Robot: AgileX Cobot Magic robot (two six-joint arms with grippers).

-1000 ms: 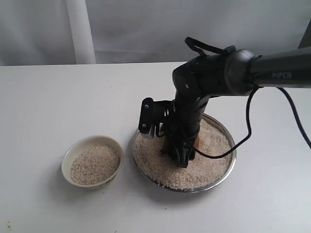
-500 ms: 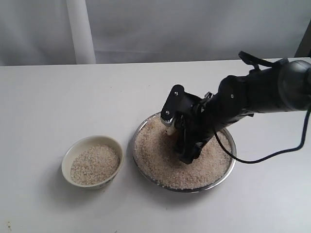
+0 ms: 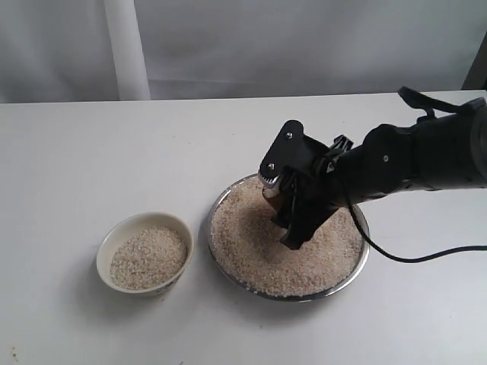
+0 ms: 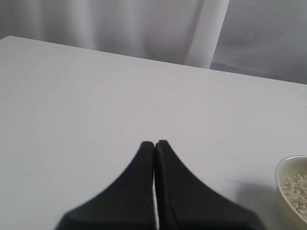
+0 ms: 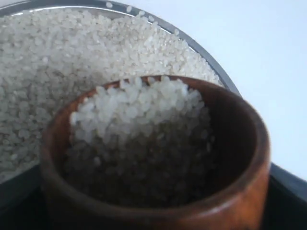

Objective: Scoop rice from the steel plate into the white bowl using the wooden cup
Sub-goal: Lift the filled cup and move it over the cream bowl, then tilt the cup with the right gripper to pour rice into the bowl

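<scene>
We see the right gripper (image 3: pixel 295 220) low over the steel plate (image 3: pixel 289 295), its jaws clamped on the wooden cup (image 5: pixel 249 158). In the right wrist view the dark fingers (image 5: pixel 14 196) press on either side of the cup's reddish-brown wall. The cup is partly filled with rice, which is heaped against one side of its dark inside. More rice (image 3: pixel 251 247) covers the plate beneath and behind it, up to the shiny rim. We cannot tell whether the cup's base touches the grains below. From the exterior view the cup is almost wholly hidden behind the gripper and arm.

The plate sits on the white tabletop (image 3: pixel 76 152), nearer the near edge than the far one. The white bowl (image 3: pixel 141 217) stands just beside it, toward the left edge and not touching it. The bowl already holds a shallow bed of rice.

The left gripper (image 4: pixel 154 143) hangs above bare tabletop with its fingers pressed together on nothing. The bowl's rim shows at the corner of its wrist view.
</scene>
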